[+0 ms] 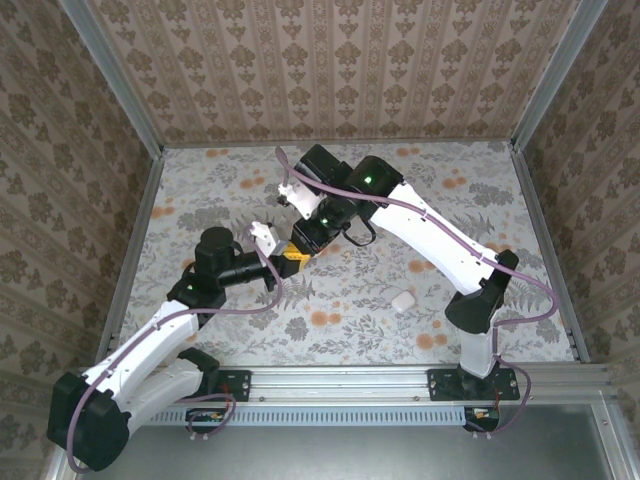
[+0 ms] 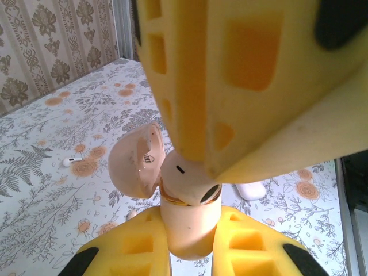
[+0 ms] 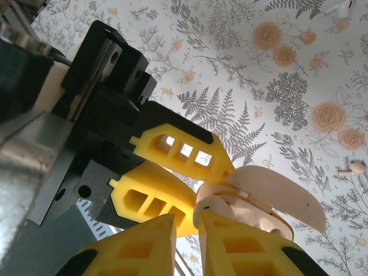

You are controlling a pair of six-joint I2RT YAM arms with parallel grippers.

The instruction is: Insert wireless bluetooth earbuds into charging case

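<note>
The earbud (image 2: 185, 175), tiny, light and slick, best pinched by its stem, sits in the mouth of the open case (image 2: 185, 233) at lower centre, touching my right jaws. They are nearly closed, and I cannot tell whether they grip it. My left jaws clamp the case; the other earbud (image 2: 72, 161) lies on the table (image 2: 40, 198), far left.

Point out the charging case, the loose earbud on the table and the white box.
charging case (image 2: 185, 229): left wrist view, its lower body below the open lid.
loose earbud (image 2: 71, 161): left wrist view, its white body.
white box (image 1: 403, 300): top external view, its top face.
</note>
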